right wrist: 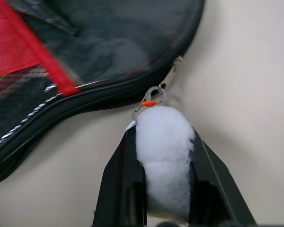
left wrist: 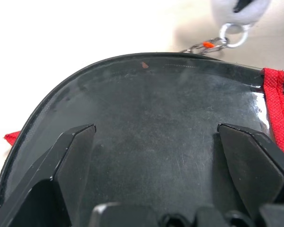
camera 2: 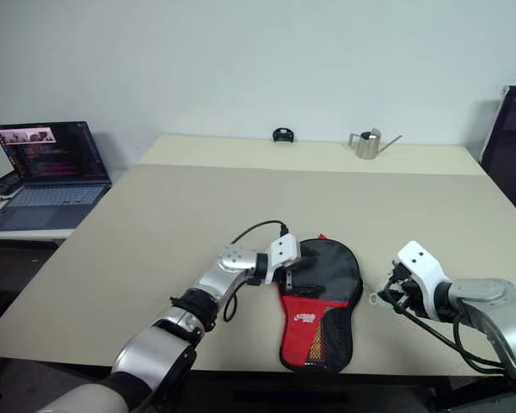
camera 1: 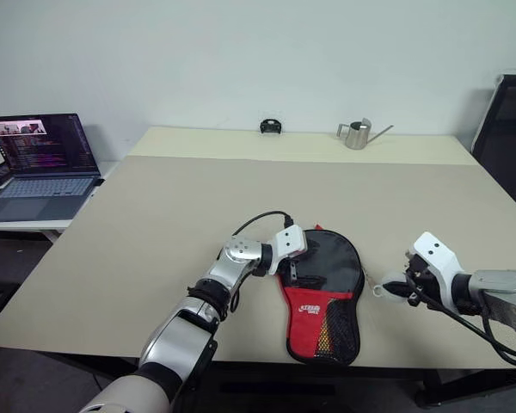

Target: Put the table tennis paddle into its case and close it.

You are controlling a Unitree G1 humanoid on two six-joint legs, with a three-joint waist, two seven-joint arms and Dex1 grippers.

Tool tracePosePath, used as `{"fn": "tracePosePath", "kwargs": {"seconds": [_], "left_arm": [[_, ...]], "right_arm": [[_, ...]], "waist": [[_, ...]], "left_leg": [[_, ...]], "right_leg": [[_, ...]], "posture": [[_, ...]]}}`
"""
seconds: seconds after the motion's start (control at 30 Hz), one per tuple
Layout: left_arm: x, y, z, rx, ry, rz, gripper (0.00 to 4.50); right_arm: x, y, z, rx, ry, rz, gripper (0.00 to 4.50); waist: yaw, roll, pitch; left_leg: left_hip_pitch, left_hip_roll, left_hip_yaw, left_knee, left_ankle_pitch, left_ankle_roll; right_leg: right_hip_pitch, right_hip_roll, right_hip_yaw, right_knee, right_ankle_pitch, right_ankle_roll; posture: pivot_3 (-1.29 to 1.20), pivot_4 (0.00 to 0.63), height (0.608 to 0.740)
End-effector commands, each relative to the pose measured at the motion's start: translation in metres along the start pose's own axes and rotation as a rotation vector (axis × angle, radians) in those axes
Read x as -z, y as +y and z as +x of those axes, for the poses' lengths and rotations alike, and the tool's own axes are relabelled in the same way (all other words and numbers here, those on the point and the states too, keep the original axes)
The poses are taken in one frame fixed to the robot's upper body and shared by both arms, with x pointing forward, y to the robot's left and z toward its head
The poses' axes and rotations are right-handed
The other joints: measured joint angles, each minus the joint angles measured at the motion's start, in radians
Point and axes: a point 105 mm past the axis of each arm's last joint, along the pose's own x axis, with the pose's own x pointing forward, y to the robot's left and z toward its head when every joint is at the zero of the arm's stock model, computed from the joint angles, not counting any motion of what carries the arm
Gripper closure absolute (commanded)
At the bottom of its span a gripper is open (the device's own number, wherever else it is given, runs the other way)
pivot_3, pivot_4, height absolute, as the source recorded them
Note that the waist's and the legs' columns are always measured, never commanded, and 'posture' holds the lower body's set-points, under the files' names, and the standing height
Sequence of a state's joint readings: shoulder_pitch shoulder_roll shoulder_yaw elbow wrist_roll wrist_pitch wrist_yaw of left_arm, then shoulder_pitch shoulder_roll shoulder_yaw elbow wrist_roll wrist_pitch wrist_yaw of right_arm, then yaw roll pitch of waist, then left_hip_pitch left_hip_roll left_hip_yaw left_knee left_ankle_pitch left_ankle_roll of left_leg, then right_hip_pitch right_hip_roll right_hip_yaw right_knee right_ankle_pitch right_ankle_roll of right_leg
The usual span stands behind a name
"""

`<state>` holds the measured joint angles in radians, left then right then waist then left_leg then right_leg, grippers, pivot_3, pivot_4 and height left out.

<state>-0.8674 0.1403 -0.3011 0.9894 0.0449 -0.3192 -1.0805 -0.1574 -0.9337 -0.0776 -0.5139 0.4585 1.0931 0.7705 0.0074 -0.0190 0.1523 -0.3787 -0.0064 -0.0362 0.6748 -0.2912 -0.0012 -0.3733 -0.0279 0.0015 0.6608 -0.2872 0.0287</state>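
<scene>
The black and red case (camera 1: pixel 322 297) lies flat near the table's front edge, round end away from me. My left gripper (camera 1: pixel 298 268) is open, its fingers (left wrist: pixel 75 151) spread over the case's glossy black round face (left wrist: pixel 151 99). To the right of the case, my right gripper (right wrist: pixel 164 130) is shut on a white fluffy ball (right wrist: pixel 163 142). A small metal clip (right wrist: pixel 149 100) links the ball to the case's zipper pull (right wrist: pixel 173 71) at the round end's edge. The table tennis paddle is hidden.
An open laptop (camera 1: pixel 43 163) sits on a side desk to the left. A metal watering can (camera 1: pixel 357 133) and a small black object (camera 1: pixel 270 126) stand at the table's far edge. A black chair (camera 1: pixel 509 138) is at the right.
</scene>
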Motion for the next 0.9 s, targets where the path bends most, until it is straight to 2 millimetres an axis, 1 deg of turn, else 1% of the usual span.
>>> {"fn": "tracePosePath", "kwargs": {"seconds": [0.03, 0.23, 0.4, 0.53, 0.9], "left_arm": [[0.065, -0.047, -0.001, 0.154, 0.235, -0.116, 0.0], [0.066, -0.049, 0.0, 0.162, 0.235, -0.117, 0.0], [0.066, -0.049, 0.0, 0.162, 0.236, -0.119, 0.0], [0.067, -0.05, 0.0, 0.162, 0.239, -0.122, 0.0], [0.065, -0.049, 0.003, 0.156, 0.234, -0.12, 0.0]], "right_arm": [[-0.004, 0.017, -0.009, -0.083, 0.008, -0.054, 3.99], [0.002, 0.037, -0.018, -0.198, 0.044, -0.091, 3.99], [0.004, 0.05, -0.023, -0.27, 0.058, -0.11, 3.99], [0.011, 0.066, -0.029, -0.352, 0.094, -0.145, 3.99], [0.034, 0.122, -0.043, -0.61, 0.165, -0.2, 4.01]], "waist": [[0.0, -0.001, -0.001], [0.0, 0.0, -0.002], [0.001, 0.0, -0.003], [0.003, 0.0, -0.004], [0.016, -0.001, -0.018]], "left_leg": [[0.0, 0.0, -0.001, 0.0, 0.0, 0.0], [-0.001, 0.0, -0.007, 0.0, 0.0, 0.0], [-0.002, 0.0, -0.01, 0.0, 0.0, 0.0], [-0.002, -0.001, -0.011, 0.0, 0.0, 0.0], [-0.001, -0.001, -0.012, -0.011, 0.0, -0.001]], "right_leg": [[0.0, 0.0, -0.001, -0.001, 0.0, 0.0], [0.003, -0.002, -0.009, -0.003, 0.0, 0.0], [0.004, -0.002, -0.011, -0.004, -0.001, 0.0], [0.005, -0.002, -0.012, -0.005, -0.003, 0.003], [0.006, -0.002, -0.014, -0.015, -0.002, 0.001]], "posture": [[0.0, 0.15, 0.74], [0.0, 0.15, 0.74], [0.0, 0.15, 0.74], [0.0, 0.15, 0.74], [0.0, 0.15, 0.74]]}}
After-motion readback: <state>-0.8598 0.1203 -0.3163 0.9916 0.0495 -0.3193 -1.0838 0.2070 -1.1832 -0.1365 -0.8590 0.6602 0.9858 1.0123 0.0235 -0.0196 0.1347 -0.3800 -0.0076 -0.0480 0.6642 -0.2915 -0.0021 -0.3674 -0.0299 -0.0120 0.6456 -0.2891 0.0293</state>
